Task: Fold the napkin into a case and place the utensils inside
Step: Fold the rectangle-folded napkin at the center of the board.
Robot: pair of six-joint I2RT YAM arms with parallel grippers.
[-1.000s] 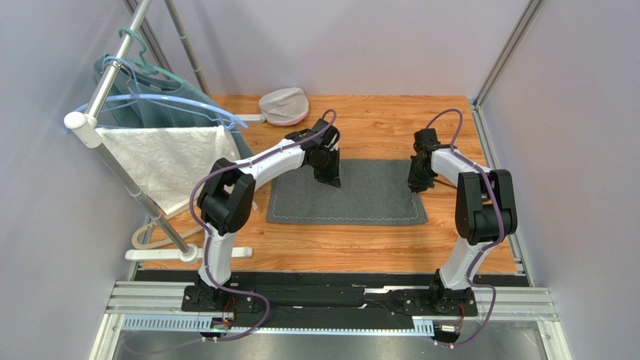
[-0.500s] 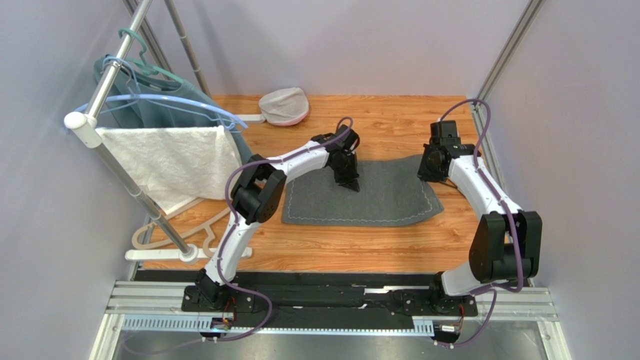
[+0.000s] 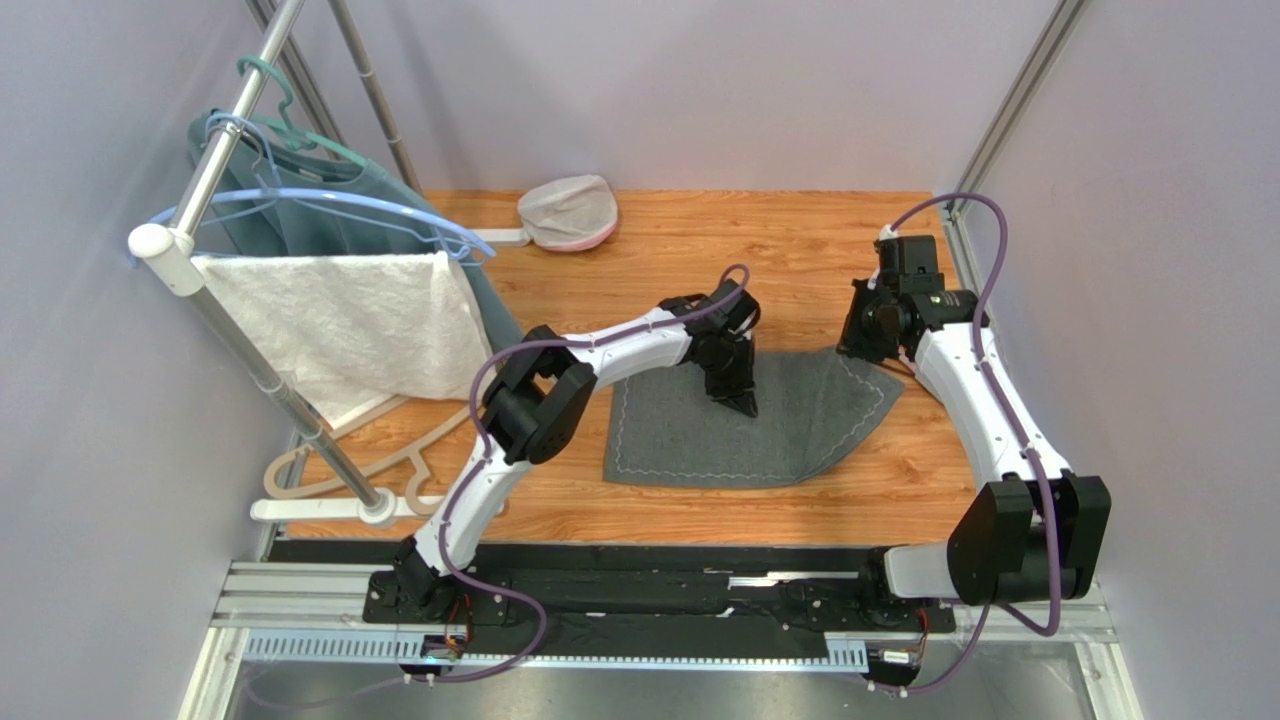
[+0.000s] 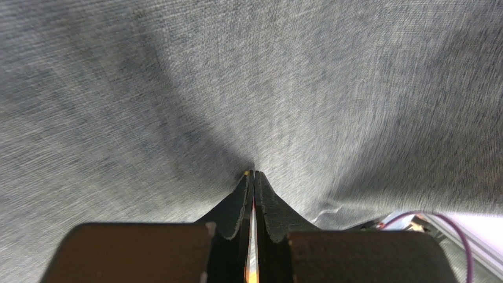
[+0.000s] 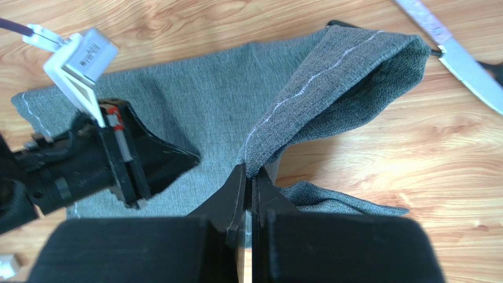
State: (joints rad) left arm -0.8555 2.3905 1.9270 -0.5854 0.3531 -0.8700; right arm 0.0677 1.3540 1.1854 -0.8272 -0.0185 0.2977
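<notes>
Top external: dark grey napkin [image 3: 706,443] on the wooden table [image 3: 781,240], right corner lifted. Left gripper [image 4: 252,174] shut, its tips at the cloth's middle. Right gripper [image 5: 251,171] squeezed closed on the raised edge. Silver knife [image 5: 466,65] just beside the fold.

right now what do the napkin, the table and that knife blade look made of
Napkin: woven cloth, matte dark grey; fine weave visible, it drapes and folds, pale stitching near its edge. Table: wood or wood-look laminate, orange-brown grain, slight sheen; cannot tell which. Knife blade: probably metal, smooth pale silver, reflective.
</notes>
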